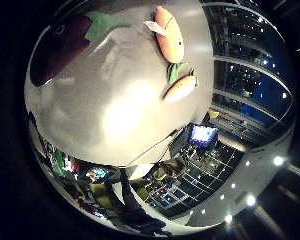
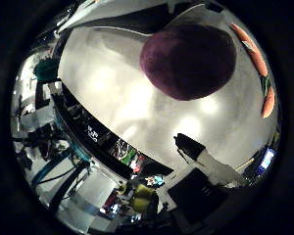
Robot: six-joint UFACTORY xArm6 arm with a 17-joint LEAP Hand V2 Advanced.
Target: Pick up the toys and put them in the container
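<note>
The pale counter [image 1: 115, 115] carries all the toys. The purple plush eggplant [image 2: 188, 61] lies nearest the palm, likely the next target. Two orange carrot toys [image 1: 171, 35] [image 1: 181, 88] lie well apart from it. One of the fingers [image 2: 213, 164] shows, seemingly straight; no container visible.

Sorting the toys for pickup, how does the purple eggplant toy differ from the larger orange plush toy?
The eggplant toy is dark purple with a green leafy top; the orange plush toy is orange with a white tag. The eggplant toy looks bulkier and closer to the palm, filling much of the thumb-side view; the orange one is slimmer. Both lie on the white table.
</note>
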